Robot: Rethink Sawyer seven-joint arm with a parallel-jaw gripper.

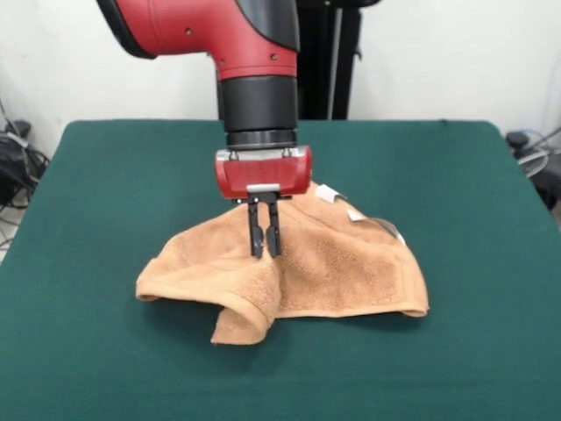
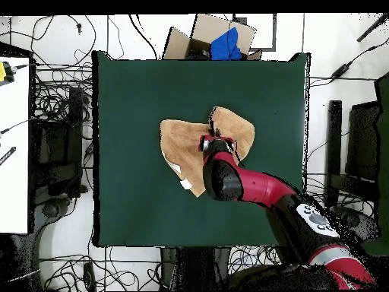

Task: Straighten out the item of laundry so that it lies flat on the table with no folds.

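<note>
- So here's where I'm at: the light orange-tan terry cloth hand towel [image 1: 333,267] sits roughly mid-way on the dark green felt-like tabletop [image 1: 473,175], bunched up with one corner flopped over at the front edge and the small white tags [image 1: 329,194] poking out the back.
- The red-and-black end effector [image 1: 265,248] is holding up the towel near its raised middle, fingers nearly together. Looks to me like it's pinching a bit of the cloth.
- I'd say we're past the grab step, with the cloth lifted, nothing flattened yet.
- Next move, my guess: keep the pinch, then drag outward so the folded corner rolls open. Too high and the whole thing just bunches again.
</note>
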